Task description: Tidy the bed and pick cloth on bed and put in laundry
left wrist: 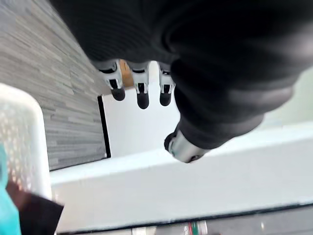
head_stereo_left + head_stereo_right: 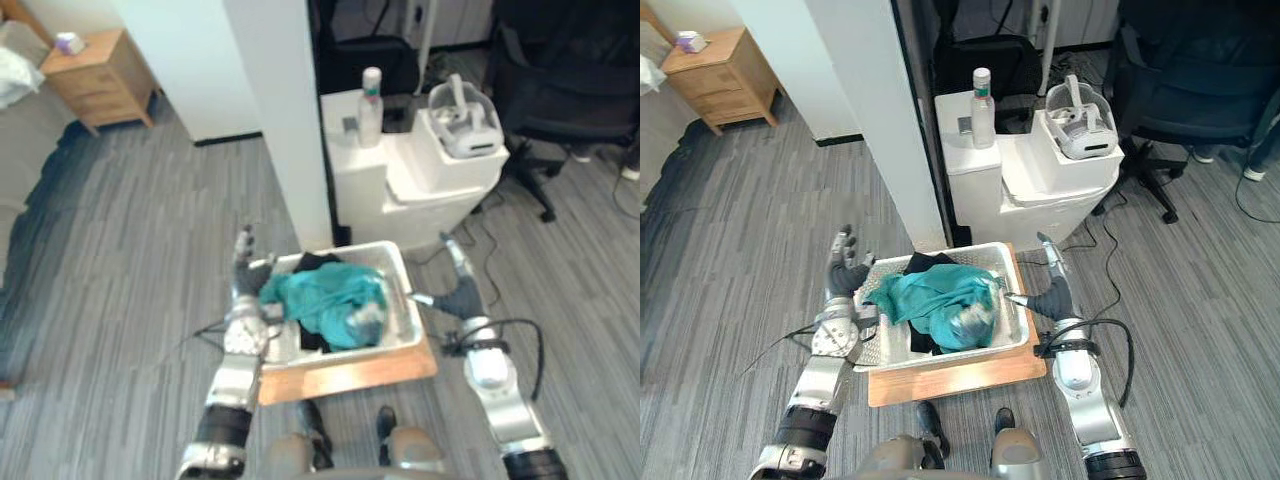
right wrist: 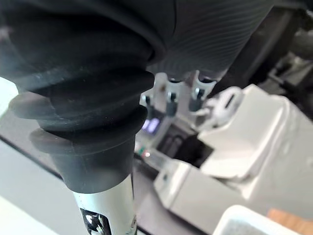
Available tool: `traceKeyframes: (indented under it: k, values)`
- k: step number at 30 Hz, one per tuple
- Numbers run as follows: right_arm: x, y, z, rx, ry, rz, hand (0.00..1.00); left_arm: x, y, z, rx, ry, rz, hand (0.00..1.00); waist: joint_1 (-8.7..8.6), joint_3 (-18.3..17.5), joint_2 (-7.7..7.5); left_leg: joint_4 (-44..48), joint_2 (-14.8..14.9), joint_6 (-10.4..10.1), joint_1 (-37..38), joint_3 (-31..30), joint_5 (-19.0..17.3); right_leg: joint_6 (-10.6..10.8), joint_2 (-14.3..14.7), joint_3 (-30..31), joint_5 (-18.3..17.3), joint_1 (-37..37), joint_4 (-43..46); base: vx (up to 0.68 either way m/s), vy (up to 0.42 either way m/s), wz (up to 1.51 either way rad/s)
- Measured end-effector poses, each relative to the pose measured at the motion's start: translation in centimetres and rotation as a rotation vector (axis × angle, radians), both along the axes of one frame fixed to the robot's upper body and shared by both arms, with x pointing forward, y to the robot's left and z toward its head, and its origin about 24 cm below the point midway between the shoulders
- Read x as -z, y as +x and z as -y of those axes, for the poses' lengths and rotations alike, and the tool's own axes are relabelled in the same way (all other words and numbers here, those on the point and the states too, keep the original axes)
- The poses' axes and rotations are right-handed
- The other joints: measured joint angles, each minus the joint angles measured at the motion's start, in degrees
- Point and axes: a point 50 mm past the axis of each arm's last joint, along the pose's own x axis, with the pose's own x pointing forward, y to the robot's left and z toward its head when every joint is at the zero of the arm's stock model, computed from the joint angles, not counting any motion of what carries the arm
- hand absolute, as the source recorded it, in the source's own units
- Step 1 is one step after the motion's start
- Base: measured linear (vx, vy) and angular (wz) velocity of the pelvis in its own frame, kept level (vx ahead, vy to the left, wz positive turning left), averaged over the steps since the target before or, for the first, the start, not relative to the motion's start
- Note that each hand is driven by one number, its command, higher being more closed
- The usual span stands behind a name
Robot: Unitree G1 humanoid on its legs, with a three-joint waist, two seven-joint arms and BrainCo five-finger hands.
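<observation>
Left eye view shows a white basket (image 2: 403, 275) sitting on a low wooden table. A teal cloth (image 2: 325, 295) lies bunched up inside the basket, on top of a dark cloth (image 2: 318, 262). The left hand (image 2: 243, 275) is just beside the basket's left wall - fingers straight, holding nothing. The right hand (image 2: 458, 295) is by the right wall - fingers straight too, thumb pointing at the rim. Behind the basket stands a white cabinet (image 2: 420, 190) with a bottle (image 2: 371, 105) on it.
</observation>
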Motion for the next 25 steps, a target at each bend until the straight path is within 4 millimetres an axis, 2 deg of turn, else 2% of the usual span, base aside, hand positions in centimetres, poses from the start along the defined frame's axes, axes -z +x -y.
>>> traceKeyframes:
  k: [3, 5, 6, 8, 9, 10, 11, 13, 14, 15, 18, 20, 21, 25]
  values:
    - [1.3, -1.3, 2.7, 0.125, 0.028, -0.062, 0.0, 1.9, -2.8, -3.1, -0.126, -0.072, -0.062, 0.0, 0.19, -1.1, 0.66, -0.1, 0.0, 0.0, 0.0, 0.0, 0.0, 0.0, 0.1, 0.0, 0.0, 0.3, -0.7, 0.01, 0.007, 0.02]
    - [3.1, -3.2, 5.4, 0.251, 0.05, -0.151, 0.0, 4.5, -5.7, -5.3, -0.223, -0.146, -0.153, 0.0, 1.24, -2.6, 1.06, -0.4, 0.1, 0.0, 0.4, 0.0, 0.0, 0.0, 0.3, -0.1, 0.0, 0.7, -1.2, 0.05, -0.009, 0.0]
    - [3.7, -3.8, 6.0, 0.283, 0.059, -0.177, 0.0, 5.4, -6.4, -5.6, -0.237, -0.165, -0.188, 0.0, 1.45, -3.0, 1.09, -0.9, 0.0, 0.0, 0.9, 0.0, 0.0, -0.1, 0.4, -0.1, 0.1, 1.2, -1.6, 0.06, -0.021, 0.01]
    - [5.4, -5.3, 7.4, 0.358, 0.104, -0.266, 0.0, 9.0, -9.7, -6.4, -0.292, -0.23, -0.356, 0.0, 1.75, -4.0, 0.85, -1.5, 0.1, -0.1, 2.2, 0.0, 0.0, -0.1, 0.6, -0.3, 0.0, 2.4, -2.3, 0.04, -0.024, 0.02]
    - [5.9, -5.6, 7.5, 0.371, 0.119, -0.285, 0.0, 10.2, -10.9, -6.3, -0.307, -0.25, -0.418, 0.0, 1.74, -4.6, 0.71, -1.7, 0.2, -0.8, 2.3, 0.0, -0.5, -0.2, 0.6, -0.3, -0.1, 2.4, -2.4, 0.03, -0.016, 0.0]
    - [6.2, -5.8, 7.5, 0.376, 0.13, -0.293, 0.0, 10.9, -11.7, -6.2, -0.318, -0.268, -0.454, 0.0, 1.77, -4.8, 0.61, -1.7, 0.2, -0.8, 2.3, 0.0, -0.5, -0.2, 0.6, -0.3, -0.1, 2.4, -2.4, 0.05, -0.013, -0.02]
    - [6.9, -6.2, 7.3, 0.393, 0.176, -0.31, 0.0, 12.5, -13.5, -5.8, -0.337, -0.321, -0.53, 0.0, 2.11, -5.6, 0.26, -1.6, 0.3, -1.1, 2.3, 0.4, -0.7, -0.3, 0.7, -0.3, -0.2, 2.8, -2.3, 0.07, -0.009, -0.02]
    - [8.0, -7.1, 7.1, 0.424, 0.221, -0.343, 0.0, 13.7, -14.7, -5.0, -0.349, -0.36, -0.591, 0.0, 3.12, -6.1, -0.41, -1.6, 0.4, -1.4, 2.7, 0.9, -1.0, -0.4, 0.7, -0.3, -0.4, 3.0, -2.3, 0.07, -0.004, -0.03]
    - [9.2, -7.7, 6.6, 0.449, 0.283, -0.378, 0.0, 14.9, -16.1, -4.3, -0.361, -0.403, -0.651, 0.0, 3.45, -6.9, -0.62, -1.5, 0.4, -1.9, 2.7, 1.1, -1.3, -0.3, 0.6, -0.3, -0.7, 3.0, -2.0, 0.06, -0.002, -0.04]
    - [9.7, -7.9, 6.4, 0.457, 0.307, -0.391, 0.0, 15.2, -16.7, -4.0, -0.363, -0.42, -0.67, 0.0, 3.59, -7.0, -0.75, -1.5, 0.5, -1.9, 2.7, 1.5, -1.4, -0.3, 0.6, -0.3, -0.9, 3.0, -1.7, 0.05, 0.002, -0.07]
    - [13.0, -9.9, 4.9, 0.52, 0.453, -0.507, 0.0, 17.0, -18.9, -2.6, -0.378, -0.494, -0.775, 0.0, 4.82, -7.9, -1.53, -0.6, 0.8, -2.4, 2.9, 3.0, -2.6, 0.0, 0.2, -0.2, -2.0, 3.1, -0.4, 0.05, 0.007, -0.06]
    - [14.7, -11.0, 4.0, 0.545, 0.544, -0.577, 0.0, 17.6, -19.9, -2.2, -0.402, -0.529, -0.808, 0.0, 5.05, -7.9, -1.87, -0.7, 0.8, -2.3, 3.8, 3.5, -3.0, -0.1, 0.1, -0.1, -2.4, 3.8, 0.0, 0.08, 0.007, 0.01]
    - [16.2, -12.2, 2.9, 0.576, 0.627, -0.642, 0.0, 18.1, -20.4, -1.9, -0.414, -0.551, -0.837, 0.0, 5.35, -8.1, -2.24, -0.7, 0.8, -2.3, 4.5, 4.1, -3.2, -0.1, -0.1, -0.1, -3.0, 4.1, 0.5, 0.08, 0.008, -0.02]
    - [18.4, -14.2, 0.3, 0.58, 0.752, -0.762, 0.0, 18.7, -20.7, -1.4, -0.42, -0.591, -0.861, 0.0, 6.04, -8.6, -2.36, -0.8, 0.7, -2.3, 4.7, 4.0, -3.3, 0.2, -0.3, -0.3, -3.2, 4.5, 0.6, 0.07, 0.008, 0.01]
